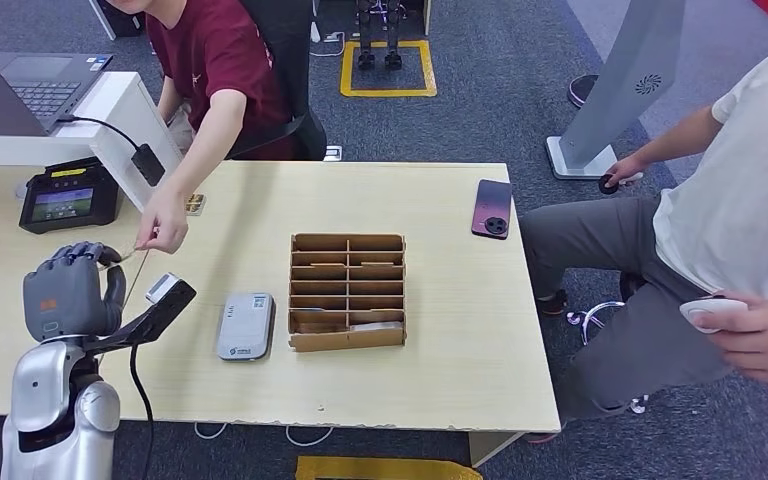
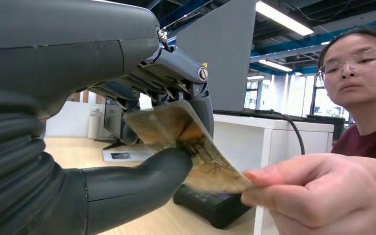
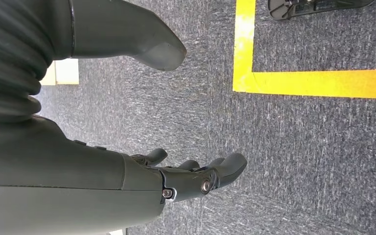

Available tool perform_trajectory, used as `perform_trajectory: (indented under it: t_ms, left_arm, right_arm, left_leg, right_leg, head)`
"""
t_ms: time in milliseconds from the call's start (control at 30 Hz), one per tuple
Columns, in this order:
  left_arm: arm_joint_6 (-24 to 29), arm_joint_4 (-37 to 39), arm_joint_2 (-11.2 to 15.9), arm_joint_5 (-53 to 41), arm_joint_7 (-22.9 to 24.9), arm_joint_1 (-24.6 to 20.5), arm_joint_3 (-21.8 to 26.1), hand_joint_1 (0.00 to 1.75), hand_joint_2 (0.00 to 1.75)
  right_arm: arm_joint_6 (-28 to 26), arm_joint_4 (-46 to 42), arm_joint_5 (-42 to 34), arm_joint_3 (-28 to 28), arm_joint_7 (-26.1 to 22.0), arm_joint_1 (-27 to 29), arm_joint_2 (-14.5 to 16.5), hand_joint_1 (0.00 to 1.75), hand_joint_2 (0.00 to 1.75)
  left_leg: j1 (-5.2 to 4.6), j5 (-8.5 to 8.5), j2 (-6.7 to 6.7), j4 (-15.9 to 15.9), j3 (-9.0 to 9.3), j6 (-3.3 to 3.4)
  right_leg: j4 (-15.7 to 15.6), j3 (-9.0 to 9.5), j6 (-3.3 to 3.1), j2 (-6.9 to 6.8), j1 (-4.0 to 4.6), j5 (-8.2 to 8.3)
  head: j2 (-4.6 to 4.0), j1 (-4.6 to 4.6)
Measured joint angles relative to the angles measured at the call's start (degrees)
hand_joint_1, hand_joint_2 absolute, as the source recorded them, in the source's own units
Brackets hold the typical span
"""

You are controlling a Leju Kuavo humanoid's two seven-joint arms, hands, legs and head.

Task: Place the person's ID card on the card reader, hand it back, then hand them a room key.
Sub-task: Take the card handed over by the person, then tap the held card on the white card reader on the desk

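My left hand (image 1: 70, 290) is raised over the table's left part and pinches the ID card (image 2: 186, 142) between thumb and fingers. The person in the red shirt reaches across, and their hand (image 1: 163, 228) (image 2: 318, 196) grips the card's far end, so both of us hold it. The grey card reader (image 1: 245, 326) lies flat on the table to the right of my left hand. A cardboard divider box (image 1: 348, 290) stands beside the reader, with pale cards in its front slots. My right hand (image 3: 127, 171) hangs over grey carpet, fingers apart and holding nothing.
A black payment terminal (image 1: 60, 195) sits at the back left, below a laptop (image 1: 30, 90) on a white counter. A dark red phone (image 1: 492, 208) lies at the table's far right. A second person (image 1: 740, 230) sits close to the right edge.
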Motion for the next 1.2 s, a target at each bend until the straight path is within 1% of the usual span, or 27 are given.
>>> perform_trajectory:
  t_ms: [533, 667, 700, 767, 833, 900, 967, 1000, 1100, 1200]
  left_arm:
    - [0.0, 0.0, -0.1, 0.8, -0.7, 0.5, 0.1, 1.75, 1.75]
    - [0.1, 0.0, -0.1, 3.1, -2.3, 0.6, 0.1, 1.75, 1.75]
    - [0.1, 0.0, -0.1, 4.9, -3.4, 0.7, 0.1, 1.75, 1.75]
    - [-1.6, -0.2, -0.1, 11.3, -6.1, 1.0, 0.1, 1.75, 1.75]
    - [-5.2, -0.7, -0.2, 19.7, -8.4, 1.5, 0.3, 1.75, 1.75]
    - [-8.0, -1.3, -0.5, 25.4, -9.1, 1.9, 0.7, 1.75, 1.75]
    - [-10.6, -1.9, -0.9, 28.9, -8.8, 2.0, 1.2, 1.75, 1.75]
    - [-12.8, -2.1, -1.1, 31.4, -8.2, 2.1, 1.4, 1.75, 1.75]
    - [-19.6, -2.5, -2.1, 42.1, -5.1, 2.5, 2.1, 1.75, 1.75]
    - [-22.0, -2.6, -2.7, 51.4, -2.4, 3.1, 2.7, 1.75, 1.75]
  right_arm:
    - [0.0, 0.0, 0.0, 0.0, 0.1, 0.0, 0.0, 0.0, 1.75]
    - [0.0, 0.0, 0.0, 0.0, 0.0, 0.0, 0.0, 0.0, 1.75]
    - [0.0, 0.0, 0.0, 0.0, 0.0, 0.0, 0.0, 0.0, 1.75]
    - [0.0, 0.1, 0.1, 0.0, 0.0, 0.0, 0.0, 0.0, 1.75]
    - [0.0, 0.1, 0.2, 0.0, -0.1, 0.0, -0.1, 0.0, 1.75]
    - [0.1, 0.1, 0.2, 0.0, -0.1, 0.0, -0.1, 0.0, 1.75]
    - [0.2, 0.1, 0.1, 0.0, -0.1, 0.0, -0.2, 0.0, 1.75]
    - [0.2, 0.1, 0.0, 0.0, -0.1, 0.0, -0.3, 0.0, 1.75]
    - [0.4, 0.2, 0.0, 0.0, -0.1, 0.0, -0.4, 0.0, 1.75]
    - [0.6, 0.2, 0.1, 0.0, -0.4, 0.0, -0.6, 0.0, 1.75]
  left_leg:
    - [0.0, 0.0, 0.0, 0.0, 0.0, 0.0]
    - [0.0, 0.0, 0.0, 0.0, 0.0, 0.0]
    - [0.0, 0.0, 0.0, 0.0, 0.0, 0.0]
    - [0.0, 0.0, 0.0, 0.0, -0.01, 0.0]
    - [0.0, 0.0, 0.0, 0.0, -0.01, 0.0]
    - [0.0, 0.0, 0.0, 0.0, -0.01, 0.0]
    - [0.0, 0.0, 0.0, 0.0, -0.01, 0.0]
    - [0.0, 0.0, 0.0, 0.0, -0.01, 0.0]
    - [0.0, 0.0, -0.01, 0.0, -0.02, 0.01]
    - [0.0, -0.01, 0.0, 0.0, -0.02, 0.01]
  right_leg:
    - [0.0, 0.0, 0.0, 0.0, 0.0, 0.0]
    - [0.0, 0.0, 0.0, 0.0, 0.0, 0.0]
    - [0.0, 0.0, 0.0, 0.0, 0.0, 0.0]
    - [0.0, 0.0, 0.0, 0.0, 0.0, 0.0]
    - [0.0, 0.0, 0.01, 0.0, 0.0, -0.01]
    - [0.0, -0.01, 0.01, 0.0, 0.0, -0.01]
    - [0.0, 0.0, 0.01, 0.0, 0.0, -0.01]
    - [0.0, 0.0, 0.01, -0.01, 0.0, -0.01]
    - [0.0, 0.0, 0.01, -0.01, -0.01, -0.01]
    - [0.0, 0.0, 0.01, 0.0, -0.01, -0.01]
  head:
    - [0.0, 0.0]
    - [0.0, 0.0]
    - [0.0, 0.01]
    - [0.0, 0.01]
    - [0.0, 0.0]
    - [0.0, -0.01]
    - [0.0, -0.01]
    - [0.0, -0.02]
    - [0.0, -0.01]
    - [0.0, -0.01]
